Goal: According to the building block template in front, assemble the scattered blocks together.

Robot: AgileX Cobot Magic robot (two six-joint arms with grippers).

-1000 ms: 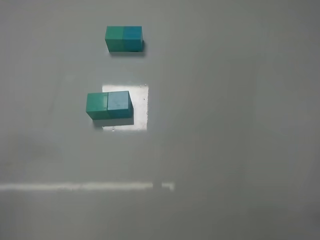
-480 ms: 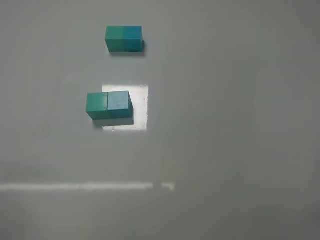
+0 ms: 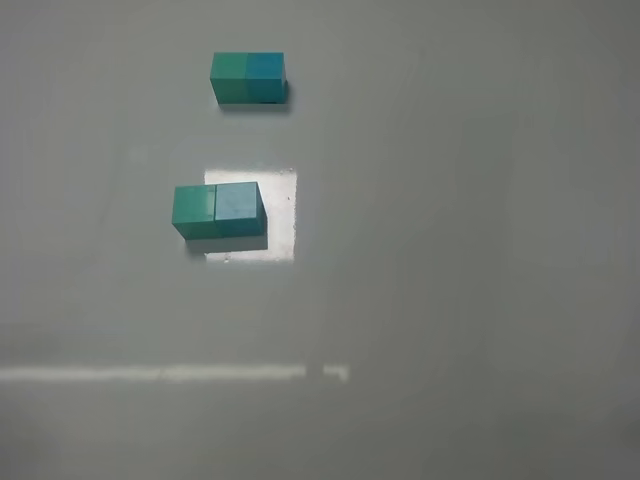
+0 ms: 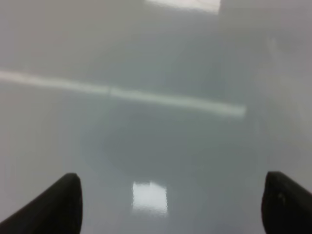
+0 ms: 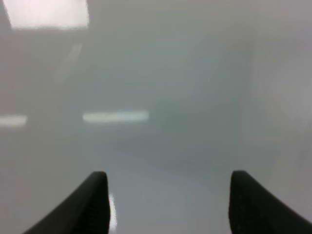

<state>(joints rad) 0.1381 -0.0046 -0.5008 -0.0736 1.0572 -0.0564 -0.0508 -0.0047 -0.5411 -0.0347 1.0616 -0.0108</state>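
Observation:
In the exterior high view the template, a small bar with a teal-green left half and a cyan-blue right half, lies at the far side of the table. Nearer, the teal-green block and the cyan-blue block sit side by side and touching, green on the left, partly over a bright patch. Neither arm shows in that view. In the left wrist view my left gripper is open over bare table. My right gripper in the right wrist view is open too, nothing between its fingers.
A bright white square patch lies under the right side of the block pair. A pale stripe runs across the grey tabletop nearer the front edge.

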